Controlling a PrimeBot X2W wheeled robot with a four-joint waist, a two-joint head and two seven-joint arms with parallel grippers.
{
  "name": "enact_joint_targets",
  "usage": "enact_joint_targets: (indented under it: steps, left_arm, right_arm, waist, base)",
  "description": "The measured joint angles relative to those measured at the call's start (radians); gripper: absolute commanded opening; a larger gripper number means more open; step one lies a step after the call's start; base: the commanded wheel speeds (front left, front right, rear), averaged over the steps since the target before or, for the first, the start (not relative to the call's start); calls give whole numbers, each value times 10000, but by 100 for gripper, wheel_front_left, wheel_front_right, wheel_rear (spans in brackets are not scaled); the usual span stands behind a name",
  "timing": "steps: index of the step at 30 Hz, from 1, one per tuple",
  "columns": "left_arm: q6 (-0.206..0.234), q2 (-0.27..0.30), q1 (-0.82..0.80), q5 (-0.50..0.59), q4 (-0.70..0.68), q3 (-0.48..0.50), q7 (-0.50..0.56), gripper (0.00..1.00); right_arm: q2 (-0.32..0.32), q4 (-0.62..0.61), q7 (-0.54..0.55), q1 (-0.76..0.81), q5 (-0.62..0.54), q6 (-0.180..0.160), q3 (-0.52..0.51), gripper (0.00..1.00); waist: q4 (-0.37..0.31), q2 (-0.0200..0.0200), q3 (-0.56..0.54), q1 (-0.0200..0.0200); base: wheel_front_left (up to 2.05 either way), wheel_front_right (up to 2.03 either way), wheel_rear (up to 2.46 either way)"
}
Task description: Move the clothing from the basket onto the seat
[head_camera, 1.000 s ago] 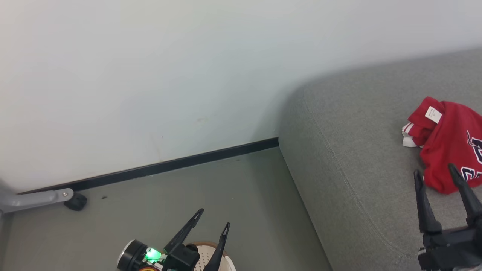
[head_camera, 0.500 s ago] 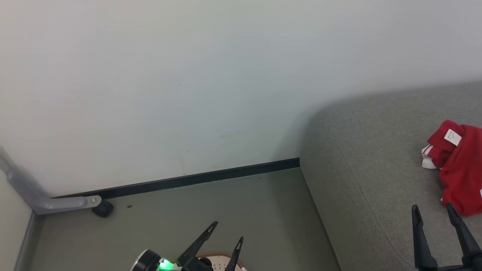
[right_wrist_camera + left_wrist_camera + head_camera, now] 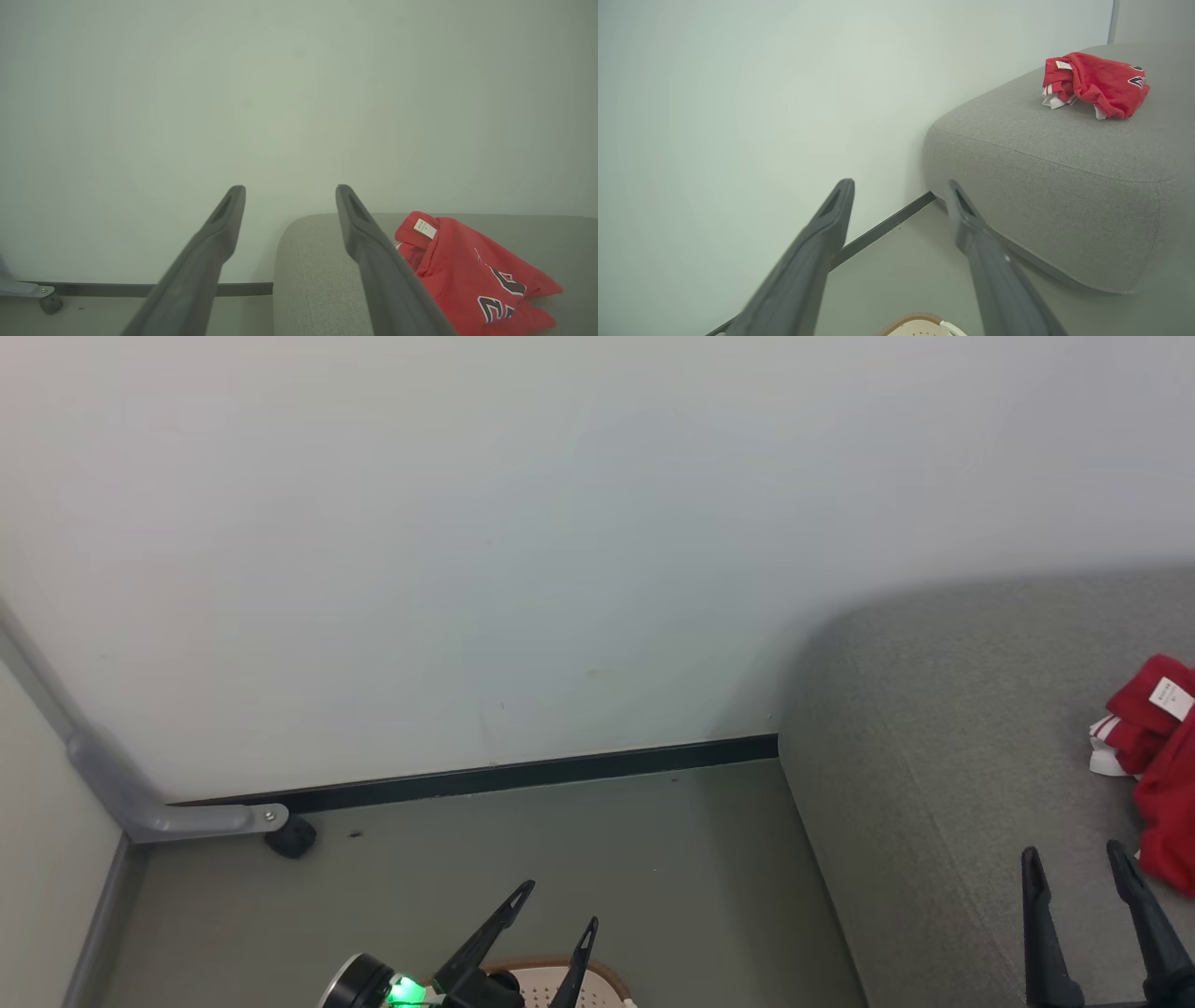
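Holding both pairs of fingers wide apart and empty, I hover my right gripper (image 3: 1073,851) over the front of the seat (image 3: 934,756), just beside the red clothing (image 3: 1167,784), which lies bunched on the seat's top, where the task wants it. My left gripper (image 3: 562,903) hangs off the seat's end above the floor (image 3: 607,840), over the basket (image 3: 560,982) rim, placed, I judge, to reach for more. The basket's inside is hidden, so I cannot tell what remains.
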Motion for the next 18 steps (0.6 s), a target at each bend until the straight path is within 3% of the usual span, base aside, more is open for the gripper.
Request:
enact_joint_targets:
  steps: [18]
  left_arm:
    - [441,19,78,-17,84,619,0,100]
  right_arm:
    - [387,462,0,-236,96,447,604,100]
  waist:
    - [1902,0,72,0]
  base:
    - [0,0,0]
